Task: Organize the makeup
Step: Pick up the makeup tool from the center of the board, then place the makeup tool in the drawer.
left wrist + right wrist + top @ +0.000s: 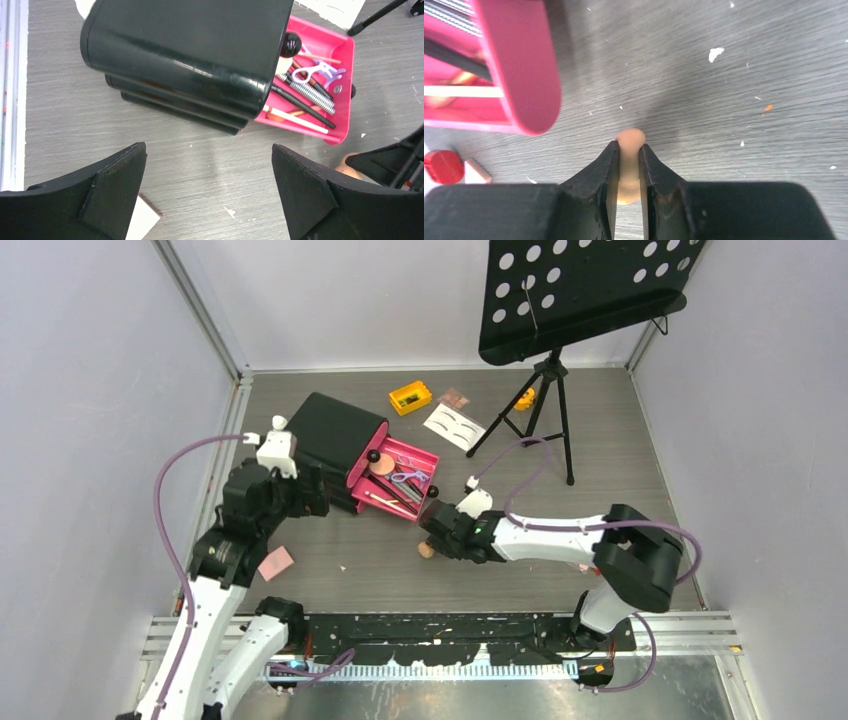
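On tabletop (520, 570), just off the near corner of the open drawer (524, 75): right pincer (628, 150) closed narrow on a peach sponge (630, 136). The sponge's rounded tip pokes out past the fingertips (606, 160).

- **Right wrist view:** shows the grip plainly. The overhead view gives only a tan dot under the pincer. Cannot tell whether the sponge rests on the tabletop or is clear of it.
- **Left pincer (210, 192):** wide, nothing between its fingers, over bare tabletop beside the black chest (190, 50).
- **Left wrist view:** alone resolves the drawer's load. Lilac scissors (320, 72) lie on top of several brushes (300, 102) that run lengthways. The chest body hides the drawer's inner end. The sponge shows at the right edge, half hidden behind a finger.
- **Right wrist view alone:** red block (443, 166) with a pink block (476, 171) just beside it, lower left. The red one is cut by the frame edge.
- **Overhead view alone:** yellow block (410, 398), palette (455, 398) and eyebrow card (453, 427) lie on the tabletop well beyond the drawer, near the legs of the stand (580, 290). A small orange thing behind a leg is too small to name.
- **Cut off:** the stand's top runs out of frame.
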Robot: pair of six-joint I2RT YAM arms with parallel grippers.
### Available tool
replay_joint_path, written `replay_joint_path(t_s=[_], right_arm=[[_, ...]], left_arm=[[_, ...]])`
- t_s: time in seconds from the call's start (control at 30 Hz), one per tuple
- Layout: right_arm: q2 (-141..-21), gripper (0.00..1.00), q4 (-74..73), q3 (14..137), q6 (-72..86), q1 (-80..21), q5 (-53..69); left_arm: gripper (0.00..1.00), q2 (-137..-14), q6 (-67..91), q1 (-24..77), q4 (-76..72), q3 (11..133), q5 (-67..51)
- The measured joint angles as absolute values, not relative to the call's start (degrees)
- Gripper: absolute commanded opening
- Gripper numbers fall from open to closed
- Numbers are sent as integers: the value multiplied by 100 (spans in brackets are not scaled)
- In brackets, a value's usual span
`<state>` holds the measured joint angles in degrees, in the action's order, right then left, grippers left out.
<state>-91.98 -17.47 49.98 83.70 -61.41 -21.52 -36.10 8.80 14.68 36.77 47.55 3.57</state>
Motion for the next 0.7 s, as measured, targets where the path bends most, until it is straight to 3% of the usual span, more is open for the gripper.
replay_joint_path(t_s=[0.17, 0.37, 0.53, 0.7], right_arm=[[-8464, 20, -2106, 4984, 8031, -6145, -2506], [-7940, 20, -2720, 5013, 7428, -6145, -2976], [-7935, 24, -3253, 5607, 6106, -6141, -3452], [-8160, 25, -2867, 6449, 4237, -6128, -3559]], left_arm=[[97, -4447, 1013, 1468, 3793, 5553, 351], [98, -4624, 1177, 1468, 3854, 5603, 421], [100, -4484, 1129, 1468, 3848, 5603, 482], [100, -4176, 1026, 1468, 3750, 5481, 495]])
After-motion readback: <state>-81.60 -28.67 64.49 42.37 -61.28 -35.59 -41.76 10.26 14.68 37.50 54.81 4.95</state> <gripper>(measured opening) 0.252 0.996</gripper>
